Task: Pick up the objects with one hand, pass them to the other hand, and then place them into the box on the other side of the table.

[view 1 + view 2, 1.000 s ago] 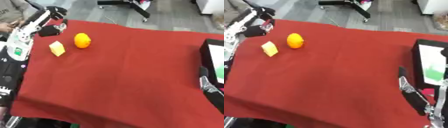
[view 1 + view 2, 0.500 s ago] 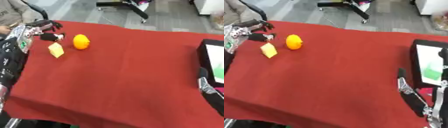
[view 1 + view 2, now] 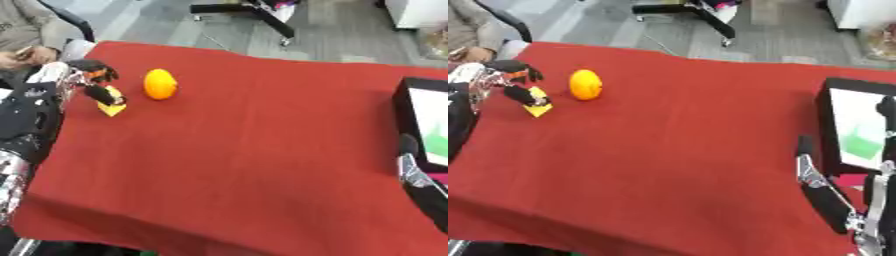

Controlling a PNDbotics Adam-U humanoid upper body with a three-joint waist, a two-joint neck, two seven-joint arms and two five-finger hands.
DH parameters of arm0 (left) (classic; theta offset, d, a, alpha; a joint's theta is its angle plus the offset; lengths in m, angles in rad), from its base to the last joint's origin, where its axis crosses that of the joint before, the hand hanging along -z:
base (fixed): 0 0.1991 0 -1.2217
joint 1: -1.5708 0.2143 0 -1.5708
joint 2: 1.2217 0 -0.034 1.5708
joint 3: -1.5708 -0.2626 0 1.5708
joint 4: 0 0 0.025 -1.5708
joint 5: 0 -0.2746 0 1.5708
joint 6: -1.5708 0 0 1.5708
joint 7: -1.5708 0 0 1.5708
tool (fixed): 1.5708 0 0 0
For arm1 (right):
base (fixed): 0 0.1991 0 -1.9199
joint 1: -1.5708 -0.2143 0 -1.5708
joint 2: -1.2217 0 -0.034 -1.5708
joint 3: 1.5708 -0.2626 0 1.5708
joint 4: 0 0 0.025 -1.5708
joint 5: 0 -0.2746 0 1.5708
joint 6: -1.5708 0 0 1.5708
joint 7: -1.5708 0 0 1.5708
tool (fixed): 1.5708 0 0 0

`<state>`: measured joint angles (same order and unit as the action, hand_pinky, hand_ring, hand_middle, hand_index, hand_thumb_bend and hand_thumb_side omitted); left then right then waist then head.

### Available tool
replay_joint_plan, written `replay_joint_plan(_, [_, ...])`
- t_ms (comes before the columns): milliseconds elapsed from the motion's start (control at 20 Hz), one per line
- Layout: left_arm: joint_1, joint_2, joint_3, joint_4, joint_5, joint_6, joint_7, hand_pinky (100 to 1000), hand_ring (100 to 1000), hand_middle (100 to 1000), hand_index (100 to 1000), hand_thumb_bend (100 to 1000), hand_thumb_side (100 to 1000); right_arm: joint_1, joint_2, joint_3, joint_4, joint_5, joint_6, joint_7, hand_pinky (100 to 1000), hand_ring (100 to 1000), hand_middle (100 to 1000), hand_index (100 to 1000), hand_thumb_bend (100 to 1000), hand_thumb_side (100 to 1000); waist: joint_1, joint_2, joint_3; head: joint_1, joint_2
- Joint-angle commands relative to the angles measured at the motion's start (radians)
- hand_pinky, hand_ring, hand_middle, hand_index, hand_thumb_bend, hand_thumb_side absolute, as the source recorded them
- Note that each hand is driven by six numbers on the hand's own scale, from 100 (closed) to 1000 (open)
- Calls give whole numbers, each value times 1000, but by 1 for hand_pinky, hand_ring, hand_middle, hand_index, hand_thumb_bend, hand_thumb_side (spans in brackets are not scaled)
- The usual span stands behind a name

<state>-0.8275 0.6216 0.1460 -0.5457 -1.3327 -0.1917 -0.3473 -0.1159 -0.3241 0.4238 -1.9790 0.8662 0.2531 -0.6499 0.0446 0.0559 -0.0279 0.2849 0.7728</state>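
We see a table under a red cloth [image 3: 254,150], with the left hand [image 3: 83,80] at its far left edge. Its fingers [image 3: 103,93] are still open at a small yellow block [image 3: 112,107], one dark fingertip lying on the block's top — but we cannot tell whether the hand actually grips it or only touches it. The block lies flat on the cloth, tilted so a corner points toward us. Just beside it, to the right and a little farther back, an orange [image 3: 160,84] stands on the cloth, apart from both block and hand.

On the opposite side, at the right edge of the table, sits a black box [image 3: 830,125] with a pale interior; something green [image 3: 859,145] shows inside it, too blurred for us to name. The right hand [image 3: 820,192] shows in the lower right corner, near the box's front corner, its fingers pointing up and straight, holding nothing — it rests clear of the block and orange, which lie well apart from it across the whole width of the cloth.

Beyond the table's far edge is grey floor, with the dark base of a chair [image 3: 249,10] at top centre.
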Motion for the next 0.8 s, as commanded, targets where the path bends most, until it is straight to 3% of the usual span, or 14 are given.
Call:
replay_joint_plan(50, [-19,23,16,11,-21,54,47,834,764,776,909,335,569,-13,-3,-2,-21,-3,0,0,744,940,803,967,358,533,2,-17,0,6,-3])
replay_joint_plan(300, [-6,21,22,43,-13,109,89,829,763,775,911,301,589,-13,-3,-2,-21,-3,-2,1,744,940,803,967,353,536,2,-17,-1,7,-3])
replay_joint_plan(600, [13,20,25,71,13,133,85,825,765,779,914,284,691,-13,-2,-1,-21,-5,-3,4,743,939,801,968,348,538,2,-18,0,9,-3])
replay_joint_plan(750, [22,21,30,83,24,153,91,817,755,768,907,268,683,-12,-2,-2,-21,-5,-2,4,743,939,801,968,344,540,2,-18,0,10,-3])
replay_joint_plan(800, [25,20,32,86,31,159,96,807,741,748,890,245,639,-12,-2,-2,-21,-6,-2,4,743,939,801,968,344,540,2,-18,0,10,-3])
